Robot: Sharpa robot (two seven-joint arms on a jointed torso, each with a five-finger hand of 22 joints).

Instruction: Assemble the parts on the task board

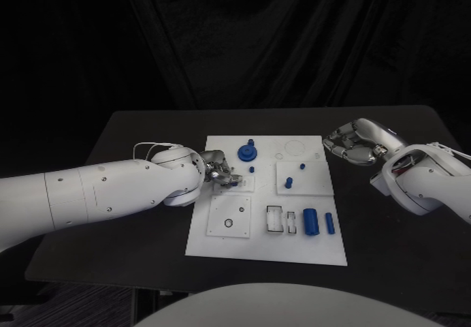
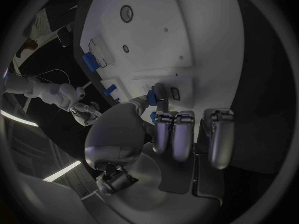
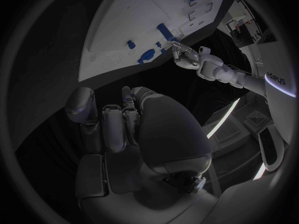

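Nearest the camera, along the near edge of the board (image 1: 267, 251), two blue cylinders (image 1: 311, 221) are laid side by side near its right corner, just beside two open rectangular slots (image 1: 275, 219); they are judged to be waiting for insertion. Further in, a small blue peg (image 1: 288, 182) is seen on a raised square plate right of the board's middle.

At the board's left edge, about midway, the left robot hand (image 1: 224, 176) is held above the board. In the left wrist view a small blue part (image 2: 151, 97) is pinched between thumb and a finger, the other fingers (image 2: 181, 134) being curled beside it; the part is probably held this way so it can be seated in a socket below.

Beyond it, near the far edge, a blue knob (image 1: 248, 151) stands upright.

Off the board's far right corner, the right robot hand (image 1: 355, 142) is held above the surface (image 1: 147, 136), fingers curled in on nothing, presumably kept clear.

No writing on the board can be read.
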